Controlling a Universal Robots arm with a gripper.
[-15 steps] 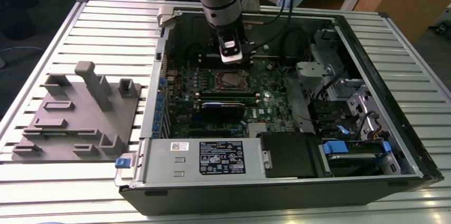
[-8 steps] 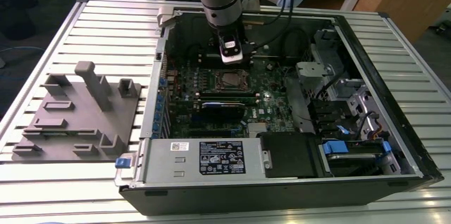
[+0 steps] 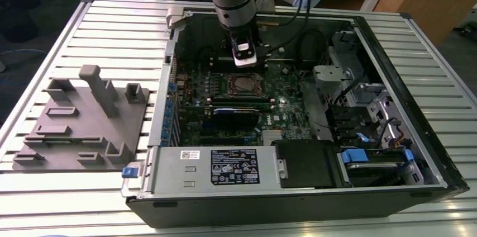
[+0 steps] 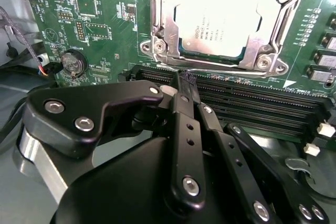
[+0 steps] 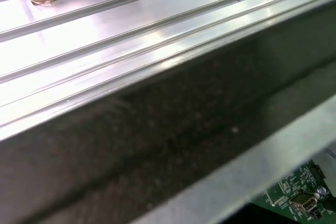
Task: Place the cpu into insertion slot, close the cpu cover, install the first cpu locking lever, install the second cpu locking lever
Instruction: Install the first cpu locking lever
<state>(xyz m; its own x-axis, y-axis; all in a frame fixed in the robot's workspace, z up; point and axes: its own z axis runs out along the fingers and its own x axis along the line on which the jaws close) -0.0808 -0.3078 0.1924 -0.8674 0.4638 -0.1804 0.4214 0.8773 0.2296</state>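
Note:
The cpu (image 4: 218, 17), a pale silver square, lies in the insertion slot (image 3: 245, 84) on the green motherboard (image 4: 100, 19). The cpu cover (image 4: 170, 35), a metal frame, lies flat around its edges. A thin wire locking lever (image 4: 220, 68) runs along the near side of the socket. My gripper (image 4: 186, 80) has its black fingers pressed together, with the tips right at this lever, and nothing shows between them. In the exterior view the gripper (image 3: 245, 62) hangs inside the open computer case, just behind the socket.
Long black memory slots (image 4: 252, 103) lie beside the socket, and a coin battery (image 4: 73, 62) sits on the board. A grey fixture block (image 3: 82, 119) stands on the slatted table (image 5: 105, 19) at the exterior view's left. The power supply (image 3: 216, 167) and the case wall (image 5: 157, 145) enclose the board.

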